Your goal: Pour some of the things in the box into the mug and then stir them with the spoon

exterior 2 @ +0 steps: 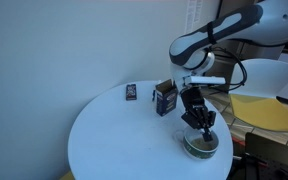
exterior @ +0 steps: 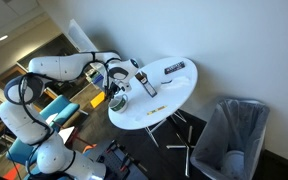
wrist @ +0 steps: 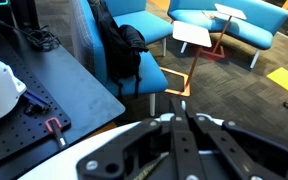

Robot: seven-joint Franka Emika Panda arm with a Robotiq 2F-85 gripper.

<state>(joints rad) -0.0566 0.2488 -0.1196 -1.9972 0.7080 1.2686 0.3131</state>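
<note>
Our tool (exterior 2: 198, 124) hangs over the mug (exterior 2: 210, 147) on the desk (exterior 2: 114, 140), jaws pressed together. The box (exterior 2: 164, 98) stands upright near it.

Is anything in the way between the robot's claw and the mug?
Nothing visible. In an exterior view the shut gripper hangs right over the mug; the box stands beside them, not between.

Small round white and dark green mug (exterior 2: 213, 148): top partly covered by the black pincer (exterior 2: 199, 127); contents too dark to tell. Anything between the pressed-together fingertips: too small to tell. Small near-black carton box (exterior 2: 164, 98): print unreadable. Round white worktop (exterior 2: 114, 140): cut by bottom edge. Wrist view: pincer (wrist: 180, 140) body cropped at bottom edge.
</note>
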